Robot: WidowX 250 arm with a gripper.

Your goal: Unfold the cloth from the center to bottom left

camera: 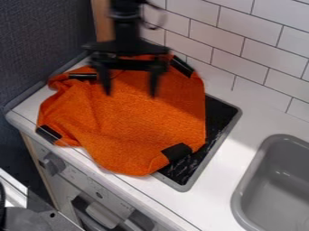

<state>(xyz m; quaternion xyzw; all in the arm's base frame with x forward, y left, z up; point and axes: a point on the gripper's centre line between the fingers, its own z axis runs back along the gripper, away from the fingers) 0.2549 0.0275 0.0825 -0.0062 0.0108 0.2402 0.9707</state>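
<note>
Some grey gear (30,219) sat nearest the camera, bottom left. Your orange cloth (138,126) lay a bit rumpled across the black stovetop (221,110) and white counter (211,194), and you had the gripper (130,92) over its back part, fingers wide apart.

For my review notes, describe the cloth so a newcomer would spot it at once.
On the white counter, left of the grey sink in the view, is a black panel in a grey frame. The cloth lies rumpled over much of it, beneath the gripper. Unlike its neighbours, it is bright orange, with black patches near its edge.
</note>
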